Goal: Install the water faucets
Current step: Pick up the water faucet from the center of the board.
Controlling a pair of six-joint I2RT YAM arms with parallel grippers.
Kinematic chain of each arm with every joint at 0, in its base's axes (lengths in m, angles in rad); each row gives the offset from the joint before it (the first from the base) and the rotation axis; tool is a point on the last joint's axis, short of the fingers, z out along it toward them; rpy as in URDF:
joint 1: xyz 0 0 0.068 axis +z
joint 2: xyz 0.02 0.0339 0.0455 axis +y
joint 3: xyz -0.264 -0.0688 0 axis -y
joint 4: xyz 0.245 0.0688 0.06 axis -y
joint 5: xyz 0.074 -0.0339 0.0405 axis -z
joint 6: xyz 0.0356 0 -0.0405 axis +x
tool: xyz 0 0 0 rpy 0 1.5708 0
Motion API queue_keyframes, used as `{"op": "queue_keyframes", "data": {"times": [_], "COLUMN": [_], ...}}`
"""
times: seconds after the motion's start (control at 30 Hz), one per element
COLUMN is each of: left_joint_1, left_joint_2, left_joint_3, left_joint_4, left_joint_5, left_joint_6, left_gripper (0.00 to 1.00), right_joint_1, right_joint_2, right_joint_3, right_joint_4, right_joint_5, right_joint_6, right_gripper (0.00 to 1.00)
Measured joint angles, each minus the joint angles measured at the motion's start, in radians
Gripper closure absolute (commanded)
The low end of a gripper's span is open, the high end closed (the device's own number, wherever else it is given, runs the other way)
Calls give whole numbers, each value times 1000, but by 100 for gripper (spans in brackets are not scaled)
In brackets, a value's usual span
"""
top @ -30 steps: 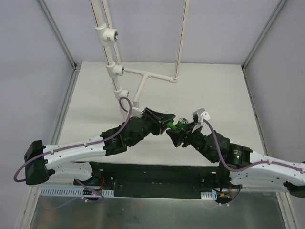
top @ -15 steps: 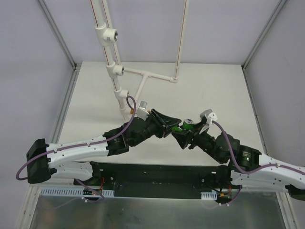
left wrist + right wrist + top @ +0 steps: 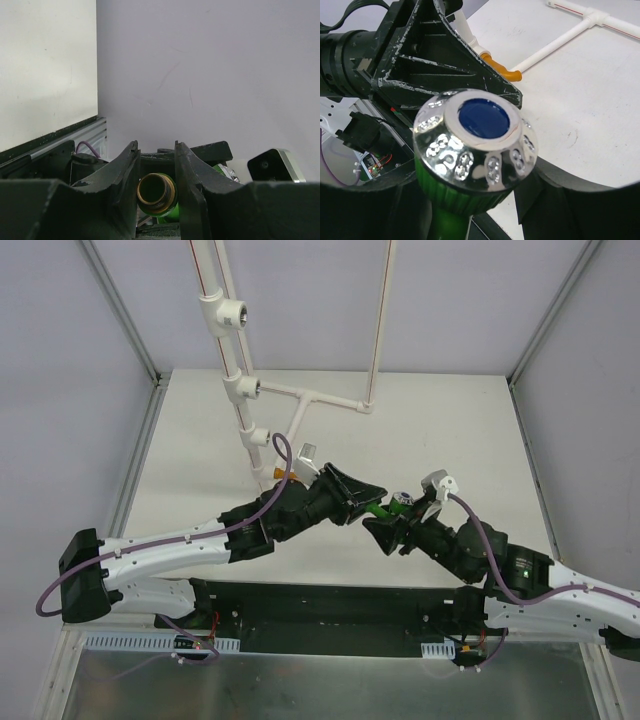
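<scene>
The left fingers (image 3: pixel 122 172) are drawn in to a narrow gap and are closed on the brass threaded end (image 3: pixel 156 194) of the green faucet (image 3: pixel 379 508); in the left wrist view the ring is seen touching both inner faces. The right fingers (image 3: pixel 585 215) are set roughly half apart and are closed on the green body of the same faucet, just below its shiny silver cap (image 3: pixel 482 120), whose blue centre is turned toward the right wrist camera. The green faucet is thus held by both sets of fingers at once, above the worktop (image 3: pixel 450 430) and slightly toward 6 o'clock of its middle in the top view, clear of the surface.

The left arm (image 3: pixel 170 550) is stretched in from 8 o'clock and the right arm (image 3: pixel 540 580) from 4 o'clock, so that the fingers meet tip to tip.

The orange faucet (image 3: pixel 277 472) is seen at about 10 o'clock from the green one, right against the lowest tee fitting (image 3: pixel 257 437) of the white pipe frame (image 3: pixel 232 340); whether it is screwed in cannot be told. Three more tee fittings are mounted higher on the same pipe, toward 11 o'clock, and a side branch (image 3: pixel 320 400) is run across the worktop toward 12 o'clock.
</scene>
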Motion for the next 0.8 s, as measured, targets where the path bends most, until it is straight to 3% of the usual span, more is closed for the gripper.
{"op": "queue_keyframes", "data": {"times": [0.33, 0.63, 0.7, 0.8], "left_joint_1": [0, -2, -3, -3], "left_joint_2": [-8, -39, -43, -48], "left_joint_3": [0, 0, 0, 0], "left_joint_4": [-31, -93, -95, -102], "left_joint_5": [-30, -77, -79, -80], "left_joint_6": [-10, -19, -22, -24], "left_gripper": [100, 100, 100, 100], "right_joint_1": [0, 0, 0, 0], "right_joint_2": [26, 69, 74, 83], "right_joint_3": [0, 0, 0, 0], "right_joint_4": [13, 35, 40, 47], "right_joint_5": [17, 18, 18, 27], "right_joint_6": [-1, 0, 0, 1], "right_gripper": [32, 28, 31, 53]}}
